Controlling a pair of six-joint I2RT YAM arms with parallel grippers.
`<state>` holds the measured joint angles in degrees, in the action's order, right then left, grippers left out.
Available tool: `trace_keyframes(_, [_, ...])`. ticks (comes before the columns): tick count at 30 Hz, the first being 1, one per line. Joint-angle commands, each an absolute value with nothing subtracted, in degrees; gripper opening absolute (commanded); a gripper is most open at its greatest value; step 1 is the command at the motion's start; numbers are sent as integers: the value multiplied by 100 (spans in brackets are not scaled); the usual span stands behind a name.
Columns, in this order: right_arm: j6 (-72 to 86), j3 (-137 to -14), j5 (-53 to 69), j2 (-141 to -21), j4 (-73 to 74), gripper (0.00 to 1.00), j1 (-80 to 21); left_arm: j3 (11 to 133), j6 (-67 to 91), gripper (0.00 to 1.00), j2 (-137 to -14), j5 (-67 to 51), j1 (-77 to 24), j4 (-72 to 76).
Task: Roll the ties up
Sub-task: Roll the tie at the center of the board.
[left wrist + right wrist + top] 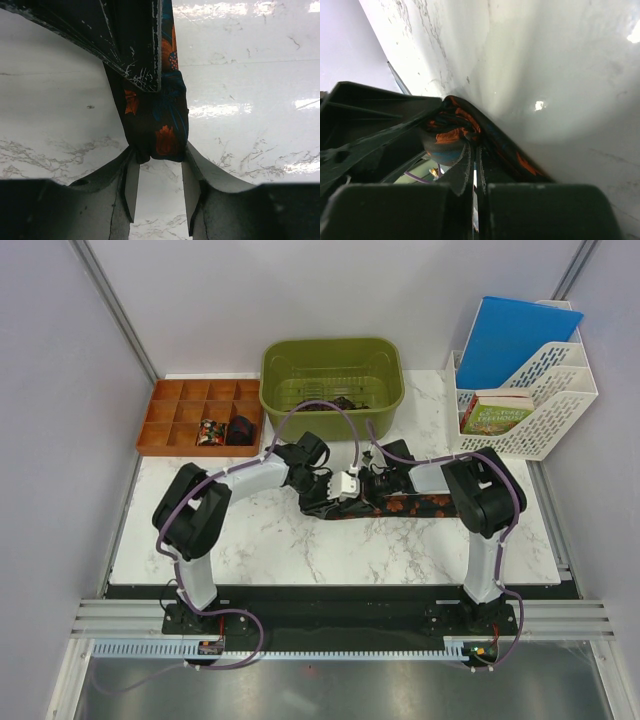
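One tie (405, 506), black with orange-red blotches, lies flat across the middle of the marble table (250, 540). Its left end is wound into a small roll (162, 135). My left gripper (330, 483) (160, 150) has that roll between its fingertips (131, 170), which touch it on both sides. My right gripper (372, 472) (474, 147) meets it from the other side. Its jaws are shut to a thin slit, tips against the roll (451, 132); whether fabric is pinched is hidden. Dark coiled ties (225, 430) sit in the orange tray (170, 425).
A green bin (332, 365) with something dark inside (345, 402) stands behind the grippers. A white file rack (535, 405) with a blue folder and a book is at the back right. Purple cables (330, 410) arch over both arms.
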<state>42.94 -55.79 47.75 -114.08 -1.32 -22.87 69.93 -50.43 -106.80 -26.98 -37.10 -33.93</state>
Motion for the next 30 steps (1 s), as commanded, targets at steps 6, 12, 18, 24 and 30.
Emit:
trace_keyframes(6, [3929,-5634,4043,-11733,-17,0,-2285,7558,-4711,43,-10625,-3480,-3691,-3683])
trace_keyframes(12, [3999,-5713,4008,-11812,-9,0,-2408,7769,-4369,43,-10854,-3586,-3902,-3349])
trace_keyframes(18, [4297,-5643,4139,-11804,-298,0,-2435,7910,-4035,43,-11267,-3305,-4210,-3147])
trace_keyframes(24, [4509,-5537,4411,-11742,-598,0,-2426,7761,-4175,41,-11575,-2725,-4517,-3199])
trace_keyframes(30, [4526,-5590,4666,-11540,-580,8,-2382,7909,-4280,23,-11856,-2321,-4675,-3681])
